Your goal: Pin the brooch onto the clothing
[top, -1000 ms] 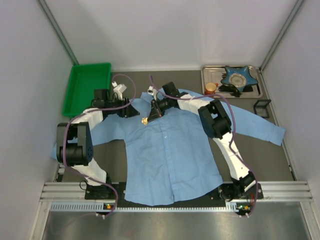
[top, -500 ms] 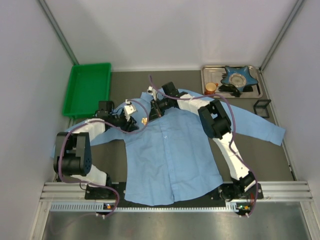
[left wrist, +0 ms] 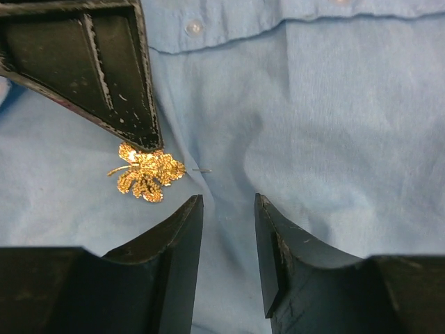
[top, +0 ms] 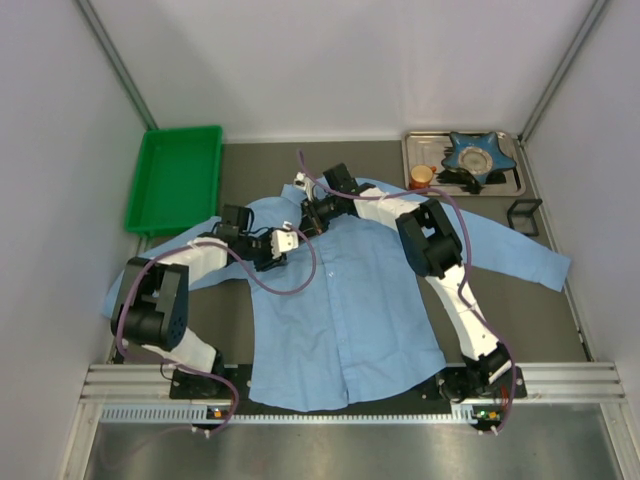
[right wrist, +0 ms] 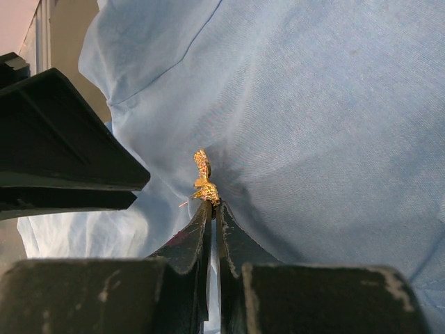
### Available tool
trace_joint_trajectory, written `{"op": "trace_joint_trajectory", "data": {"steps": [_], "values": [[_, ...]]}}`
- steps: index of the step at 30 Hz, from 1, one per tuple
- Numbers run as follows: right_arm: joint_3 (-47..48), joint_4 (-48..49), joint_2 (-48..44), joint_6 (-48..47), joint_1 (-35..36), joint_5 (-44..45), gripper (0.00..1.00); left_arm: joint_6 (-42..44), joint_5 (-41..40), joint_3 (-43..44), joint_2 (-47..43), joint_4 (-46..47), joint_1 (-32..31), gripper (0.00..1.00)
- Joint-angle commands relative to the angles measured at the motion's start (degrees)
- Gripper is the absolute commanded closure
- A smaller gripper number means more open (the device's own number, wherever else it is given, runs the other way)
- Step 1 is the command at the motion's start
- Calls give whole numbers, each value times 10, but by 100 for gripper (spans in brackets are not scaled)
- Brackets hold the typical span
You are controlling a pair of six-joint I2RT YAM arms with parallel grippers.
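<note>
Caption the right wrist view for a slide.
Right gripper shut on the gold brooch, holding it against the light blue shirt.

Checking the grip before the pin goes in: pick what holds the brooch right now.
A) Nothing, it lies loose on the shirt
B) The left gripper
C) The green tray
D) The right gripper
D: the right gripper is shut on the brooch at its fingertips, against the shirt, while the left gripper stands open beside it.
</note>
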Motion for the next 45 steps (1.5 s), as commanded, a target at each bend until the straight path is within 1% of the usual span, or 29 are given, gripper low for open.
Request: {"op": "trace_joint_trajectory", "data": {"steps": [1, 5, 11, 15, 20, 21, 22, 25, 26, 28, 32, 37, 41, 45], "values": [[23, -5, -13, -18, 7, 21, 100, 36, -43, 6, 13, -12, -9, 59], [22, -6, -14, -18, 7, 22, 100, 15, -55, 20, 31, -3, -11, 60], [23, -8, -13, -18, 7, 24, 100, 13, -72, 24, 53, 17, -16, 61], [23, -8, -12, -18, 7, 24, 100, 6, -82, 27, 58, 29, -18, 65], [22, -7, -12, -18, 7, 24, 100, -7, -90, 35, 69, 39, -18, 66], [24, -8, -11, -18, 7, 24, 100, -7, -90, 39, 71, 36, -18, 67], [23, -7, -11, -18, 7, 24, 100, -6, -89, 40, 72, 34, -18, 74], [22, -9, -12, -19, 7, 23, 100, -6, -85, 41, 73, 32, -19, 87], [22, -9, -13, -18, 7, 23, 100, -5, -82, 41, 69, 32, -19, 94], [21, -9, -13, -15, 7, 21, 100, -6, -66, 39, 62, 25, -19, 100], [13, -7, -24, -11, 7, 16, 100, -43, -45, 28, 25, 41, -18, 100], [-12, -7, -38, -14, 10, 9, 100, -88, -44, -1, -16, 104, -18, 100], [-33, -6, -51, -19, 13, 0, 100, -112, -49, 1, -22, 127, -18, 100], [-41, -5, -58, -17, 14, -23, 100, -109, -64, 3, -11, 129, -18, 100]]}}
